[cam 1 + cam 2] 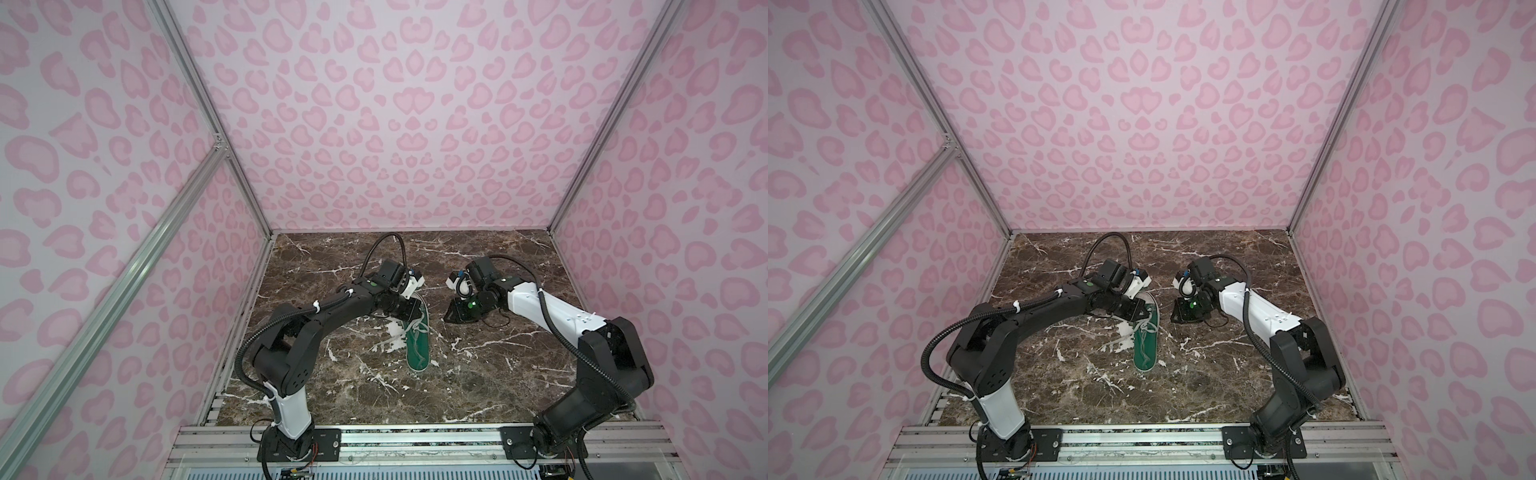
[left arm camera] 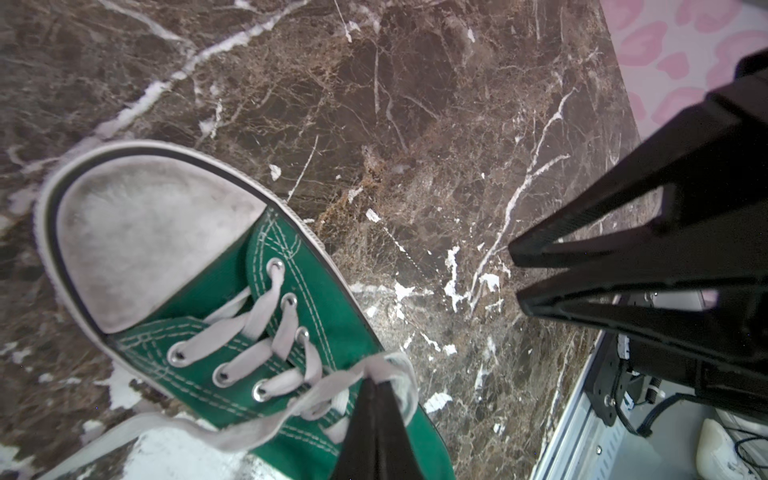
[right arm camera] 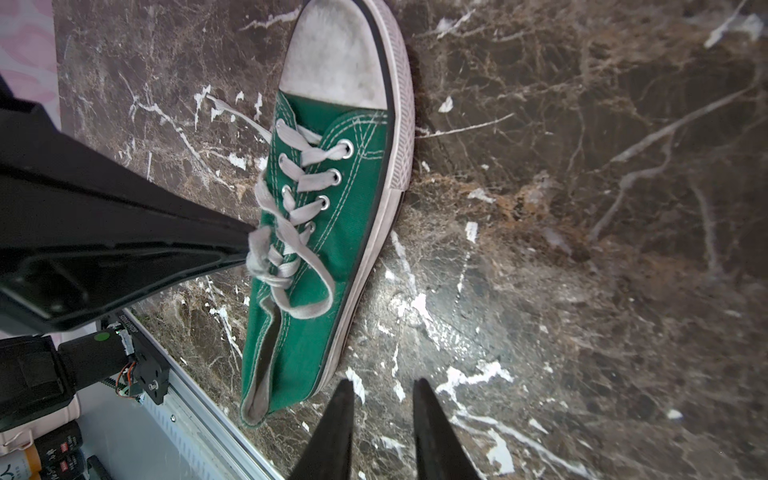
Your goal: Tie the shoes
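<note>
Sneaker: green canvas shoe lies flat on the marble table, about mid-table, white toe cap pointing away from the arm bases, heel opening toward them.
Laces: white flat laces are threaded through the eyelets but not yet tied in a bow; one loose loop droops over the side of the upper, and another end trails onto the table beside the shoe.
Left gripper: left gripper sits over the shoe's throat, pinched fully shut on a bunch of lace (seen in both wrist views).
Right gripper: right gripper hovers over bare marble just beside the shoe's laced middle, jaws a little parted and holding nothing.
Step in hand: judging by this, a lace is being drawn up so a loop or crossing can be formed.
Doing it well: keep the pinch firm and pull gently along the lace, so the shoe does not slide; the free gripper should take the drooping loop by its middle (not the tip).
Risk: the flat lace may slip out of the pinch.
</note>
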`<action>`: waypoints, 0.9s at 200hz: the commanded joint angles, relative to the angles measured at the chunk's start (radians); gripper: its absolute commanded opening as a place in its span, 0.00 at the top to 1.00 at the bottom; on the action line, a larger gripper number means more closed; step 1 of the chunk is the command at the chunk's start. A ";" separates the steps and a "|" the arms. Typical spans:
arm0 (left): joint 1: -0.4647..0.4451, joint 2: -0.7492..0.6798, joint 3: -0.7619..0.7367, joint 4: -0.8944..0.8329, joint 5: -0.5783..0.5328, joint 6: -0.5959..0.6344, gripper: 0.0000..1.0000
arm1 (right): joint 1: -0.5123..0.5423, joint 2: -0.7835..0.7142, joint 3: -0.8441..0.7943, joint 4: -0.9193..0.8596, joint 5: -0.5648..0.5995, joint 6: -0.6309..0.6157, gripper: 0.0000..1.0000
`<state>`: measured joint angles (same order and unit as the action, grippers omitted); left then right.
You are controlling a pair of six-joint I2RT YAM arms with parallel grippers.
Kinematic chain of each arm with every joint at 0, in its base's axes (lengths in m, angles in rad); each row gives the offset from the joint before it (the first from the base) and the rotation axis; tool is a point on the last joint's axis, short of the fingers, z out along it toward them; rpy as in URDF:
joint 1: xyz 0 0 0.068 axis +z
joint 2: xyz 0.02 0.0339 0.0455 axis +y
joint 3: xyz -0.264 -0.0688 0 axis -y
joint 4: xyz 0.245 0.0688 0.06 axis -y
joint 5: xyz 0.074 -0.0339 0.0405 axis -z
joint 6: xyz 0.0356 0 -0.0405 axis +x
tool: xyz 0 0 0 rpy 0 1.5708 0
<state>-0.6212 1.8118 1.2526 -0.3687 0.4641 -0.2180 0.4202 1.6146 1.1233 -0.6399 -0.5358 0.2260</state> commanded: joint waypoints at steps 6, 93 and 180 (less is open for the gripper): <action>-0.002 0.018 0.033 0.000 -0.071 -0.054 0.97 | -0.003 0.005 -0.012 0.048 -0.038 0.025 0.73; -0.002 0.111 0.073 0.043 -0.061 -0.090 0.96 | -0.001 0.036 -0.072 0.289 -0.150 0.170 0.72; -0.001 0.109 0.086 0.009 -0.080 -0.082 0.76 | 0.005 0.059 -0.097 0.319 -0.161 0.181 0.72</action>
<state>-0.6235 1.9503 1.3281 -0.3462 0.3977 -0.3119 0.4232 1.6634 1.0351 -0.3550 -0.6846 0.4000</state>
